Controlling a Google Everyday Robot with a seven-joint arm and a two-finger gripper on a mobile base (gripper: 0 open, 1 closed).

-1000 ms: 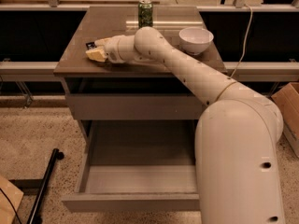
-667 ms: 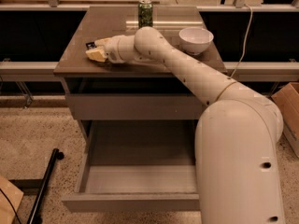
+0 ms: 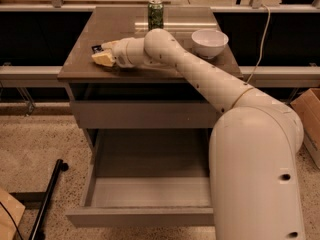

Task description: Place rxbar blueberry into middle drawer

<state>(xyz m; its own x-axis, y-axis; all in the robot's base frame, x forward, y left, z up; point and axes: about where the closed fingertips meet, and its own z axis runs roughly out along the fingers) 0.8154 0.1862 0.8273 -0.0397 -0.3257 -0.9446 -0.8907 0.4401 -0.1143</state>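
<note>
The rxbar blueberry (image 3: pixel 96 48) is a small dark packet lying on the left part of the brown cabinet top (image 3: pixel 85 69); only its left end shows. My gripper (image 3: pixel 103 53) is down at the cabinet top, right at the packet, and covers most of it. My white arm reaches in from the lower right. The middle drawer (image 3: pixel 150 191) is pulled out below, wide and shallow, with a bare light grey floor.
A green drink can (image 3: pixel 155 14) stands at the back of the cabinet top. A white bowl (image 3: pixel 209 42) sits to the right of my arm. A closed grey drawer front (image 3: pixel 145 115) is above the open drawer. A black pole (image 3: pixel 47 199) lies on the floor at left.
</note>
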